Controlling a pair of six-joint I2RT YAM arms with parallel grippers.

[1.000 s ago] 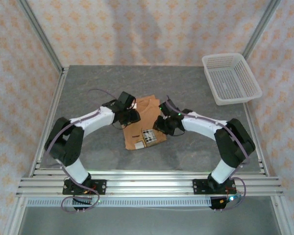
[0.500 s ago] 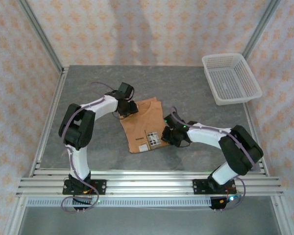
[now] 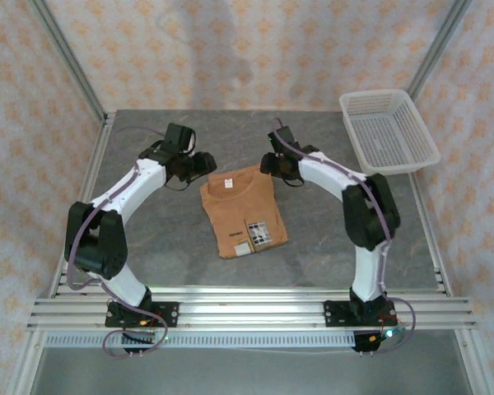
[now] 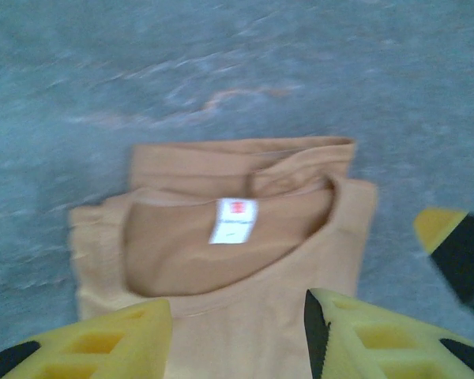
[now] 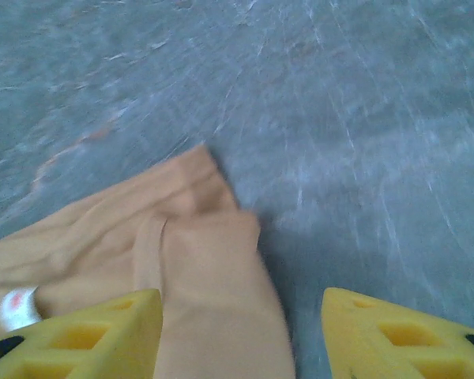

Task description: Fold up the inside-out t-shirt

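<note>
On the gray table (image 3: 329, 247) between patterned walls (image 3: 230, 49), the folded shirt (image 3: 243, 210) is lying flat; left fingers (image 4: 103, 343) at eleven o'clock and right fingers (image 5: 87, 332) at one are hovering apart.

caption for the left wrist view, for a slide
Folded orange-tan t-shirt on grey table, white neck label showing, yellow fingers apart.

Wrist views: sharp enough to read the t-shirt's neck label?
Left wrist: blurred, the neck label is a white patch, print unreadable. Right wrist: table streaked, t-shirt edges soft. Top external: sharp, evenly lit, no glare.
</note>
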